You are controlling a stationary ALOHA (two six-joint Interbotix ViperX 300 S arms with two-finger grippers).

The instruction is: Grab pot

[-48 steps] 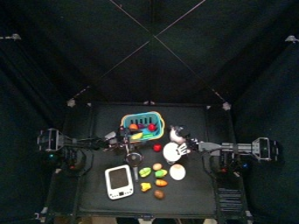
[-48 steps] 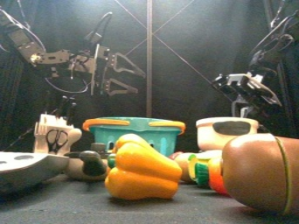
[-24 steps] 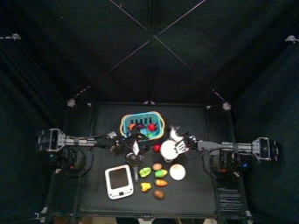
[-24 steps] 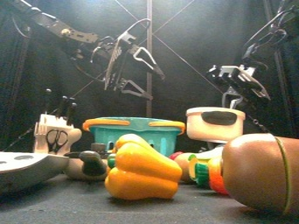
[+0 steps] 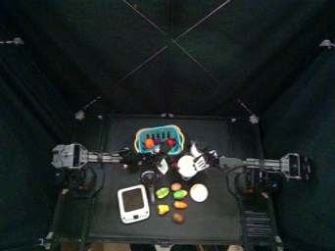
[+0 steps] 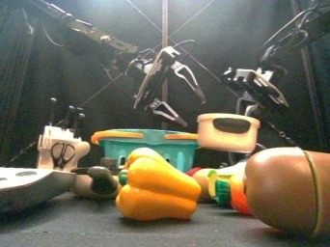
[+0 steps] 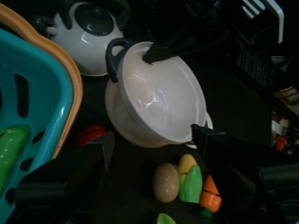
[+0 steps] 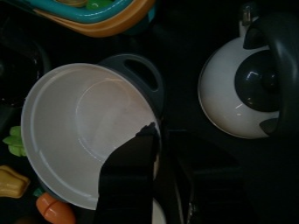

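The small white pot (image 6: 229,126) with black handles hangs tilted above the table, right of the teal basket. It also shows in the top view (image 5: 194,166), the left wrist view (image 7: 149,96) and the right wrist view (image 8: 76,131). My right gripper (image 8: 155,171) is shut on the pot's rim, one jaw inside and one outside; in the front view it (image 6: 252,92) hangs just above the pot. My left gripper (image 6: 168,92) is open and empty, in the air above the basket, close to the left of the pot, and it faces the pot's open mouth.
The teal basket (image 6: 149,145) with an orange rim holds toy food. A white kettle with a black lid stands beside the pot. A yellow pepper (image 6: 157,188), a brown potato (image 6: 290,188) and other toy fruits stand at the front. A white device (image 5: 133,203) lies front left.
My right gripper has raised the pot off the table and drawn it left. My left arm has swung right and down, toward the pot.
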